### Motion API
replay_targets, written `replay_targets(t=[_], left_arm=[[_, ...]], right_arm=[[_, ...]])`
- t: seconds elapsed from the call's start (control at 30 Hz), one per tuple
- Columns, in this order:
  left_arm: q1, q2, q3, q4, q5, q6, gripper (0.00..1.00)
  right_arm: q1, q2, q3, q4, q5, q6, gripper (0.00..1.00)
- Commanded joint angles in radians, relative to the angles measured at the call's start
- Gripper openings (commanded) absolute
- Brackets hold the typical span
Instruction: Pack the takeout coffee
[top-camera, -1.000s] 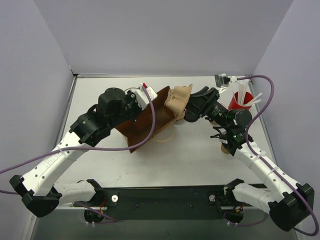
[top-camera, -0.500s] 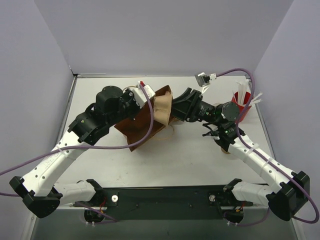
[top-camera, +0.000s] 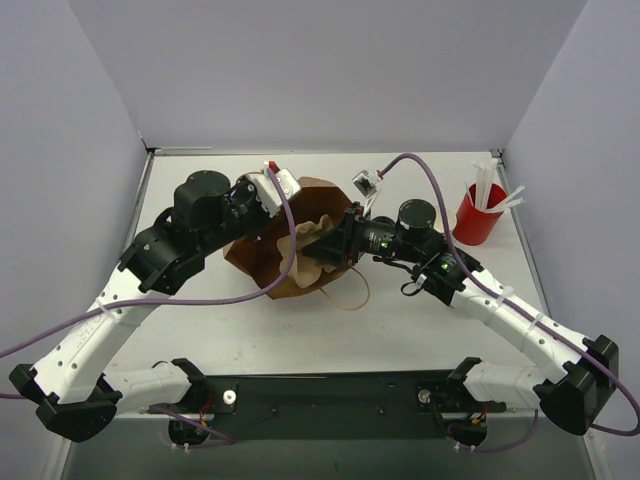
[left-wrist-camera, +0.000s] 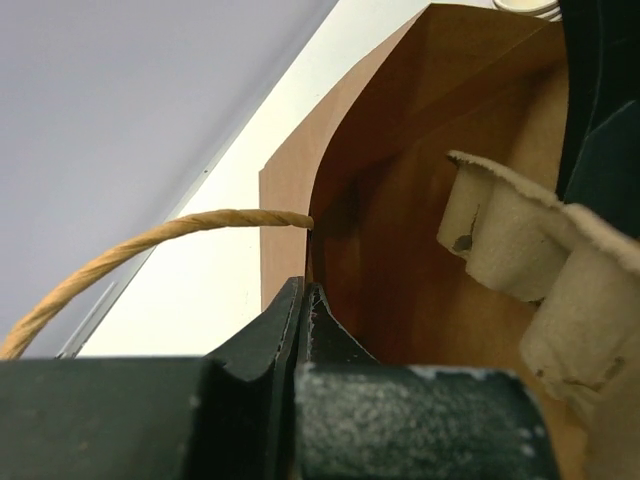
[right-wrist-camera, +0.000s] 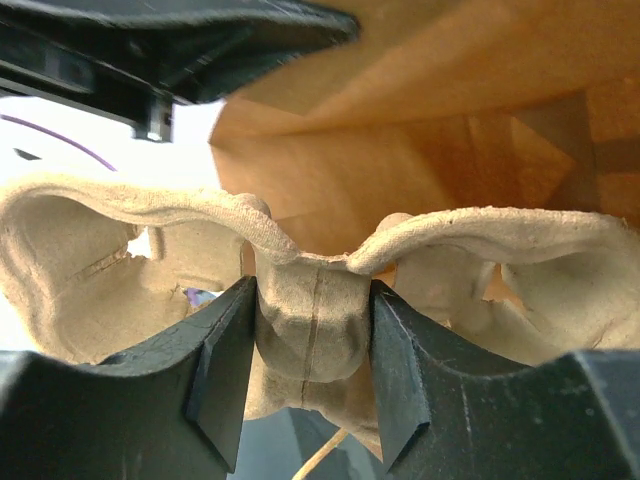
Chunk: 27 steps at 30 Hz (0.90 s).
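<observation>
Right hand (right-wrist-camera: 312, 345) is clamped on the middle rib of a pulp cup carrier (right-wrist-camera: 90, 265), one finger on either side. The carrier's front end is poked into the mouth of a brown paper bag (top-camera: 250, 262). Left hand (left-wrist-camera: 303, 305) is pinched tight on the bag's rim, right next to where the twine handle (left-wrist-camera: 130, 255) comes off it, with the mouth facing the other arm. The bag sits around the middle of the surface (top-camera: 400, 340), and a second handle loop (top-camera: 352, 292) lies flat on the near side. The red cup with white sticks (top-camera: 476, 213) stands near the back right corner, well apart from the bag. The takeout coffee though? Can't tell where it is, no view shows it.
</observation>
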Motion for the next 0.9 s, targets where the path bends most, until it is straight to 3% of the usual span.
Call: replay_targets(t=[0.0,0.43,0.6,0.87], left_arm=[[-0.006,-0.032,0.082,-0.019,0.019,0.024,0.00],[-0.072,-0.040,0.005,-0.059,0.108,-0.062,0.00],[-0.081,-0.041,-0.026,-0.051,0.102,-0.087,0.00],[-0.083,-0.015,-0.003,-0.058,0.076,-0.108,0.00]], right_arm=[[0.039,0.033,0.033,-0.133,0.122,-0.199,0.40],[0.237,0.106,0.000,-0.138,0.603,-0.463,0.36],[0.246,0.083,-0.004,-0.087,0.637,-0.498,0.36],[0.249,0.096,0.080,-0.217,0.644,-0.607,0.36]])
